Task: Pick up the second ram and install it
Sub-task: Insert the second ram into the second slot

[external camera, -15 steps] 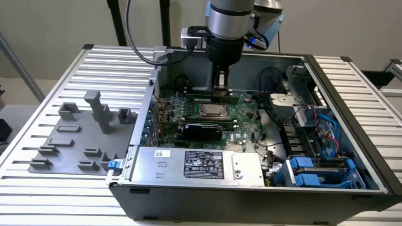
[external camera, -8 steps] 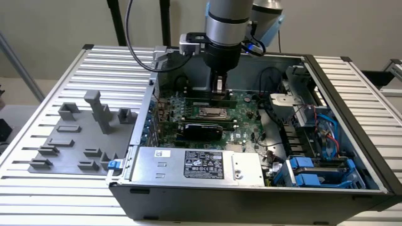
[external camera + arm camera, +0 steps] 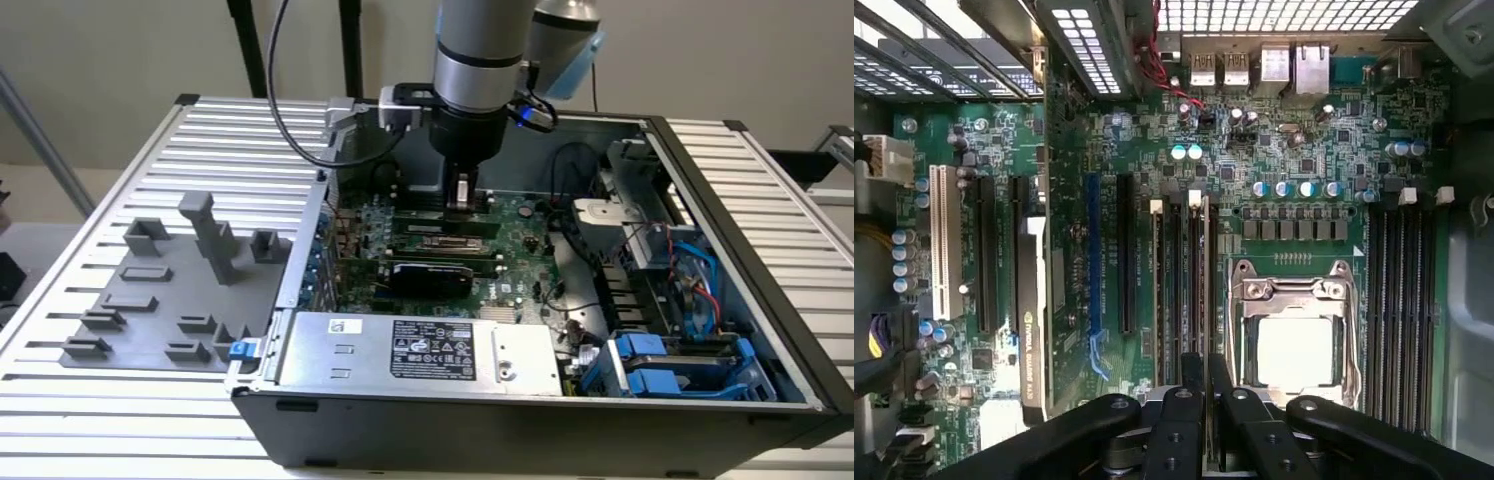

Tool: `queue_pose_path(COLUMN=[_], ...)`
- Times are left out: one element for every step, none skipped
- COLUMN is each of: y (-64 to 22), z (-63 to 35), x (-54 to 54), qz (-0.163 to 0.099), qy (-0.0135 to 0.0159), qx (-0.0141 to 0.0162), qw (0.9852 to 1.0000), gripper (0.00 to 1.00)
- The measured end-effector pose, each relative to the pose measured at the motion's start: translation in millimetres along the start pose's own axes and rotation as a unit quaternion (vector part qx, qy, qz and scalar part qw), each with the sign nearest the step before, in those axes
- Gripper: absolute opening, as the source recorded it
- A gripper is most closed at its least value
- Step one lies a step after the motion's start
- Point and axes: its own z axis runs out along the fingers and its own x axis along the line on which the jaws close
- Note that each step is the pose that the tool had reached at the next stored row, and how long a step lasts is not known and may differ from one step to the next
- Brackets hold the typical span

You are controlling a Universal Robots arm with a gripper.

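Note:
My gripper [image 3: 462, 203] reaches down into the open computer case [image 3: 747, 250], just above the green motherboard [image 3: 514, 255]. In the wrist view its two black fingers [image 3: 1192, 385] stand close together, shut on the second ram [image 3: 1199, 290]. The ram shows edge-on as a thin dark strip. It lies along the memory slots [image 3: 1176, 300] with white latches, beside the CPU socket [image 3: 1294, 340]. Whether the stick touches a slot cannot be told.
A black graphics card [image 3: 427, 272] lies across the board near the gripper. The silver power supply [image 3: 427, 350] fills the case's near side, and blue drive bays [image 3: 667, 370] and cables sit on the exterior view's right. Grey fixture blocks [image 3: 174, 290] stand on the ribbed table at the left.

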Motion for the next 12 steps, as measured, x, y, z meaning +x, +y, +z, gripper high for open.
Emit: queue_pose_path(y=[0.0, 0.0, -0.1, -0.1, -0.2, -0.2, -0.2, -0.2, -0.3, -0.3, -0.4, -0.4], z=[1.8, 3.6, 5.4, 7.2, 9.0, 10.8, 12.7, 14.5, 16.3, 18.1, 19.9, 21.7], x=[0.0, 0.0, 0.0, 0.0, 0.0, 0.0, 0.0, 0.0, -0.1, -0.1, -0.1, -0.1], qz=[0.0, 0.0, 0.0, 0.0, 0.0, 0.0, 0.0, 0.0, 0.0, 0.0, 0.0, 0.0], qy=[0.0, 0.0, 0.0, 0.0, 0.0, 0.0, 0.0, 0.0, 0.0, 0.0, 0.0, 0.0], qx=[0.0, 0.0, 0.0, 0.0, 0.0, 0.0001, 0.0001, 0.0, 0.0, 0.0001, 0.0, 0.0], qw=[1.0, 1.0, 1.0, 1.0, 1.0, 1.0, 1.0, 1.0, 1.0, 1.0, 1.0, 1.0], gripper=[0.0, 0.0, 0.0, 0.0, 0.0, 0.0, 0.0, 0.0, 0.0, 0.0, 0.0, 0.0])
